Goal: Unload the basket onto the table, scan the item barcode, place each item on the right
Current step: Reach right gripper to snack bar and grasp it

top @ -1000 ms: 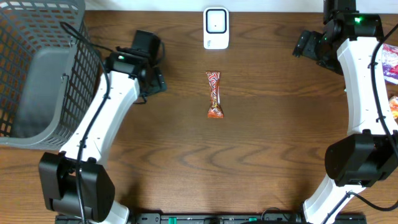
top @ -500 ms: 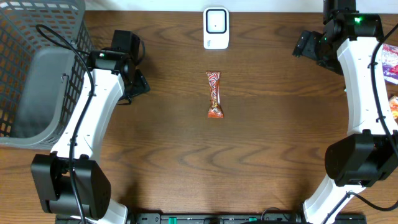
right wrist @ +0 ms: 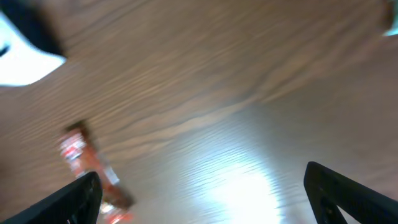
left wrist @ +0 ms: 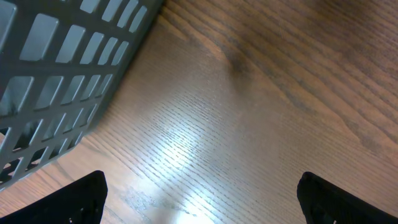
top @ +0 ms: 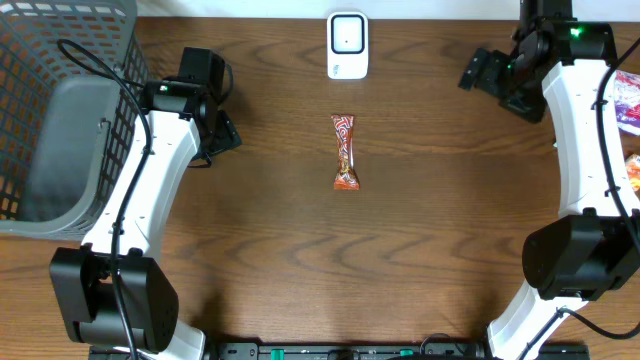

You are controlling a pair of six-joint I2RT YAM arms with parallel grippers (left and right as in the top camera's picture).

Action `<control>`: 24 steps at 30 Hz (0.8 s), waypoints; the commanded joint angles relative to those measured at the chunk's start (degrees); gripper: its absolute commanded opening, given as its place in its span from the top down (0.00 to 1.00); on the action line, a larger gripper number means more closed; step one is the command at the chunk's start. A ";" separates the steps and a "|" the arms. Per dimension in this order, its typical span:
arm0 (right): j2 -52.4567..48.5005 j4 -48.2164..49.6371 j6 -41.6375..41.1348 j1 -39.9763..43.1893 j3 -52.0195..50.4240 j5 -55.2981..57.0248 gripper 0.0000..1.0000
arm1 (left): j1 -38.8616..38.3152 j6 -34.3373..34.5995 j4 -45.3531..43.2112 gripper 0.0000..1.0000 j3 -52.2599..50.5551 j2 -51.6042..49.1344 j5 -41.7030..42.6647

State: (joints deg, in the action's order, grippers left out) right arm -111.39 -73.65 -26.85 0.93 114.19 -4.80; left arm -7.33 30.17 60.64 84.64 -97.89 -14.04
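From overhead, the snack bar lies lengthwise at the middle of the desk, just below the white scanner that sits at the far edge. The left end effector hangs well to the bar's left, close to the grey basket. The right end effector hangs well to the bar's right and farther back, about level with the scanner. Neither touches the bar.

In the left wrist view, the left end effector stands wide with nothing between its fingers. Only bare wood lies below, and the basket wall fills the upper left.

In the right wrist view, which is blurred, the right end effector also stands wide and holds nothing. The snack bar shows at the lower left, just above the left fingertip.
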 commanded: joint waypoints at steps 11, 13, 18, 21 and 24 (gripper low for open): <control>-3.78 4.13 2.25 -10.71 0.00 -11.54 0.01 | -0.02 0.72 0.15 0.02 -0.04 -0.59 -0.35; -5.64 5.27 2.27 -14.10 0.00 -8.13 0.01 | -0.02 0.72 0.15 0.02 -0.04 -0.59 -0.35; -11.52 7.96 2.27 -21.70 0.00 -2.05 0.01 | -0.02 0.72 0.15 0.02 -0.04 -0.59 -0.37; -15.15 9.49 2.29 -25.16 0.00 -0.55 0.26 | -0.02 0.72 0.15 0.02 -0.04 -0.59 -0.35; -18.08 10.82 2.27 -27.50 0.00 -0.42 0.46 | -0.02 0.72 0.15 0.02 -0.04 -0.59 -0.37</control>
State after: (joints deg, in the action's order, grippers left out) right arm -127.72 -63.33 -24.93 -25.23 114.19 -7.86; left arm -7.33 30.17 60.62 84.66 -97.89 -14.02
